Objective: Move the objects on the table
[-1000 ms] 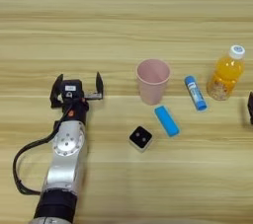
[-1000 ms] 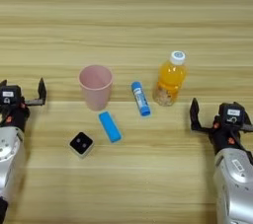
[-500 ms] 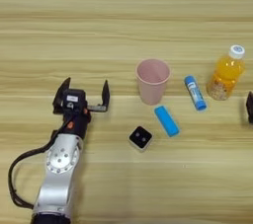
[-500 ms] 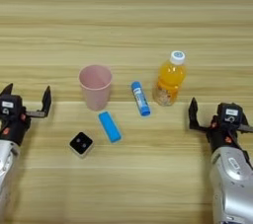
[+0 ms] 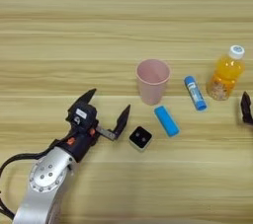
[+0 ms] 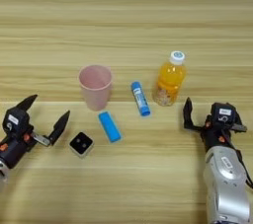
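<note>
On the wooden table (image 5: 74, 20) a pink cup (image 5: 153, 80) stands upright in the middle. In front of it lie a flat light-blue bar (image 5: 166, 120) and a small white cube with a black top (image 5: 141, 138). My left gripper (image 5: 106, 105) is open just left of the cube, and its right fingertip (image 5: 123, 114) is close to the cube without touching it. My right gripper (image 6: 212, 122) is open at the right, a little in front of the orange bottle, and holds nothing.
An orange juice bottle (image 6: 169, 80) with a white cap stands right of the cup. A blue stick with a white label (image 6: 140, 98) lies between cup and bottle. The far half of the table shows bare wood.
My left gripper has moved right and nearer, closing in on the cube from the left, still open. The right gripper and the objects have stayed in place.
</note>
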`<action>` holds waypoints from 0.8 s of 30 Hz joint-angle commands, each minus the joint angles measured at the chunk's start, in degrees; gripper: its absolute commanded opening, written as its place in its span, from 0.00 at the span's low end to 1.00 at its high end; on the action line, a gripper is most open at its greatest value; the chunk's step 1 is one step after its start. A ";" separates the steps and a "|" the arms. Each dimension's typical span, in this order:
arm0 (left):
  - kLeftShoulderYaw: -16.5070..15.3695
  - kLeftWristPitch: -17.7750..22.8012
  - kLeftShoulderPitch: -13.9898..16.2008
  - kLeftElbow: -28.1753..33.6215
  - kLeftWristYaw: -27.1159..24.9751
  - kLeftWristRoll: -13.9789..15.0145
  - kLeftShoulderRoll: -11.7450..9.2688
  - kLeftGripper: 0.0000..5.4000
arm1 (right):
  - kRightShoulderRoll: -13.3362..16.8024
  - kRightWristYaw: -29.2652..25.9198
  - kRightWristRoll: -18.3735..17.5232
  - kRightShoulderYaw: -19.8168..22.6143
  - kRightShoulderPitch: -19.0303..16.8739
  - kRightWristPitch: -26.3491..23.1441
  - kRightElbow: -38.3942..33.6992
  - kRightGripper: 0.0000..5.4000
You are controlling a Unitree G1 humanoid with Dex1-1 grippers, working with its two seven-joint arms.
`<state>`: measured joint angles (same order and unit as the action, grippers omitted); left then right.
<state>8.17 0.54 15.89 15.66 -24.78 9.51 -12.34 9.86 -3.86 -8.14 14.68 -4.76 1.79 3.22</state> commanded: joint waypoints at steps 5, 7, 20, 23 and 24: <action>4.22 1.88 -1.25 -1.24 -6.46 0.95 -2.66 1.00 | -1.04 1.49 0.91 -1.18 0.62 -0.51 -1.24 1.00; 5.56 3.00 -1.65 -1.41 -6.74 -0.45 -3.17 1.00 | -1.24 1.69 1.02 -1.34 0.46 -0.55 -1.57 1.00; 8.91 7.31 -0.69 -0.45 -8.73 -1.25 -6.04 1.00 | -1.56 2.19 1.09 -1.53 0.27 -1.02 -2.51 1.00; 8.92 8.01 -0.69 -0.23 -8.31 -1.56 -6.49 1.00 | -1.60 2.24 1.08 -1.60 0.25 -1.09 -2.62 1.00; 9.17 8.37 -0.69 -0.23 -8.35 -1.86 -6.81 1.00 | -1.63 2.25 1.07 -1.63 0.25 -1.13 -2.66 1.00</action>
<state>17.01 7.51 14.94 14.78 -33.17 8.77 -18.00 8.45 -1.73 -7.11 13.22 -4.78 1.69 1.42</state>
